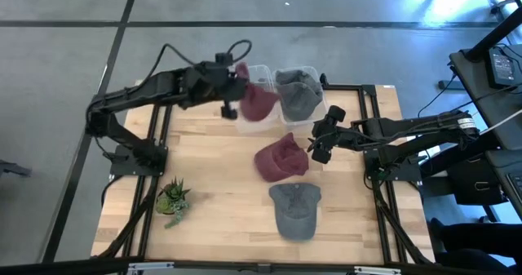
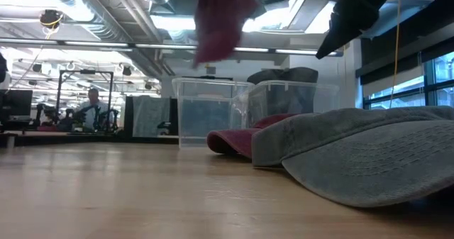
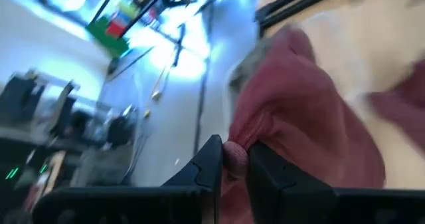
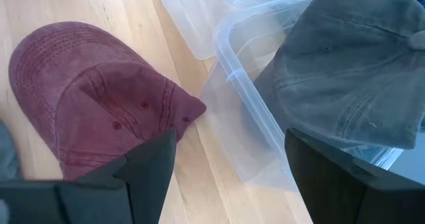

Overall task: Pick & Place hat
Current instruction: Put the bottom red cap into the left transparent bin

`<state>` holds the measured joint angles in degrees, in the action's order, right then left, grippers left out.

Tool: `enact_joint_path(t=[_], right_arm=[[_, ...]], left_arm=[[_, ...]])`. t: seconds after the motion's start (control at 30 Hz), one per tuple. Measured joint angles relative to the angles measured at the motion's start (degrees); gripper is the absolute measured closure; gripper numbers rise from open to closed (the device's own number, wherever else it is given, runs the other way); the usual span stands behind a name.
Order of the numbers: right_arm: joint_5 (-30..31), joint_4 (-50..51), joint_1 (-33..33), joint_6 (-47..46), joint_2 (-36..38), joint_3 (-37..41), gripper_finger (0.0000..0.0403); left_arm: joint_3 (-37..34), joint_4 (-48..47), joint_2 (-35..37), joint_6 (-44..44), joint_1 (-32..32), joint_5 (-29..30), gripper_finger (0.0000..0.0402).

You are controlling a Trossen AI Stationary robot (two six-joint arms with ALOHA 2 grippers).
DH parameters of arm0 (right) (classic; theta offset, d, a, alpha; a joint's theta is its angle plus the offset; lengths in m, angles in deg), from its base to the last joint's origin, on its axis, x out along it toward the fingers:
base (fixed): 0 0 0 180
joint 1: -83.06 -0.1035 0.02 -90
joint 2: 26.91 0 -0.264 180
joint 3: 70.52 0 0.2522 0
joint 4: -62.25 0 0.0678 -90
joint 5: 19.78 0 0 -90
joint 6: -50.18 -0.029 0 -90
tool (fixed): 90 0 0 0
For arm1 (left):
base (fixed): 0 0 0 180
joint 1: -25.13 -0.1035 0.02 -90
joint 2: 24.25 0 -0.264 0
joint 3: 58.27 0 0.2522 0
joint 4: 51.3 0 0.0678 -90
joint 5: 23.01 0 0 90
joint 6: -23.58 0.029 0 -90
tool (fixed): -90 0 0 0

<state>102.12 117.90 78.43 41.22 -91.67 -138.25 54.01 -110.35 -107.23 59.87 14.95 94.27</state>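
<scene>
- Our left gripper (image 1: pixel 237 81) pinched a red cap (image 1: pixel 258 101), which dangled above the left clear bin (image 1: pixel 258 126).
- A second red cap (image 1: pixel 281 157) lay on our table (image 1: pixel 212 185), just beside our right gripper (image 1: pixel 318 148), whose fingers stood spread and empty.

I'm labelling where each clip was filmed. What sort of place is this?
Probably a robotics lab or workshop: exposed ceiling ducts, a concrete floor around the wooden table, and a person at workstations behind.
</scene>
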Motion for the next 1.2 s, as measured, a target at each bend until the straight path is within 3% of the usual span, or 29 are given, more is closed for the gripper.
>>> enact_joint_path(t=[0.17,0.47,0.67,1.0,1.2], right_arm=[[0.0,0.0,0.0,-1.2,0.0,0.0,0.0123],[0.0,0.0,0.0,-1.8,0.0,0.0,0.0123],[0.0,0.1,0.0,-2.4,0.0,0.0,0.0123],[0.0,0.2,0.0,-2.0,0.0,0.0,0.0123],[0.0,0.2,0.0,-2.5,0.0,0.0,0.0123]], left_arm=[[0.0,1.9,-4.3,1.4,-5.0,5.1,0.0366],[0.0,1.9,-13.1,8.0,-11.9,7.9,0.0366],[0.0,1.2,-16.9,13.8,-13.6,17.0,0.0366],[0.0,0.3,-16.1,15.7,-13.1,16.6,0.0366],[0.0,0.3,-16.6,16.9,-13.9,10.3,0.0366]])
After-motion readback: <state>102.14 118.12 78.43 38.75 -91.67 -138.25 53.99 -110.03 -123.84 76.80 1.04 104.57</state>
